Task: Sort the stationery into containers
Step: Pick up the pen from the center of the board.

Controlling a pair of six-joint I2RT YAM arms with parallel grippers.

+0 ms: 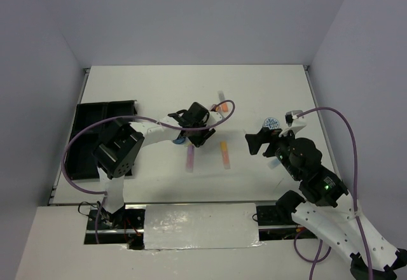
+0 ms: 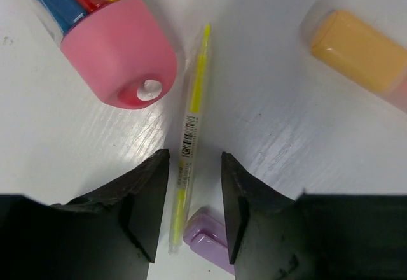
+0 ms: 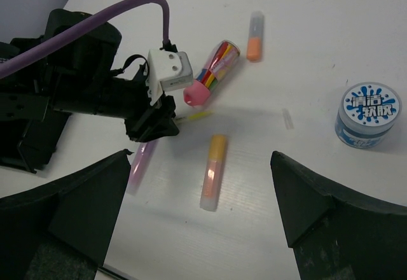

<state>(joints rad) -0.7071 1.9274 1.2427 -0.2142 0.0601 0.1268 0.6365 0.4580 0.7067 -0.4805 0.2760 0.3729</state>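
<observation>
Organiser tray (image 1: 105, 110): left edge of the top view, well apart from the loose stationery. Judged risk: on so long a carry, a thinly held item could slip out. Black, with dividing walls; contents cannot be told.
Left gripper (image 2: 195, 184): centre of the top view. The jaws are narrow and straddle the yellow pen with a gap on each side; they hold nothing. Judged risk: the slim barrel may roll or pivot out as the jaws close.
Pink-capped tube (image 2: 114, 44): upper left of the left wrist view, near the pen. It could be nudged on the lift.
Yellow pen (image 2: 194, 121): centre of that view, lying flat on the table (image 2: 286, 133). Thin clear barrel, yellow core, barcode label.
Lilac stick (image 2: 206, 235): bottom centre, just beside the pen's lower end. Judged risk: pinched along with the pen, or knocked aside.
Highlighter (image 3: 213, 163): centre of the right wrist view, apart from the pen. Pink body, orange cap.
Right gripper (image 3: 200, 216): right of centre in the top view, fingers wide apart, holding nothing. Judged risk: crossing the left arm if it reaches in.
Round lidded tub: right edge, blue-white.
</observation>
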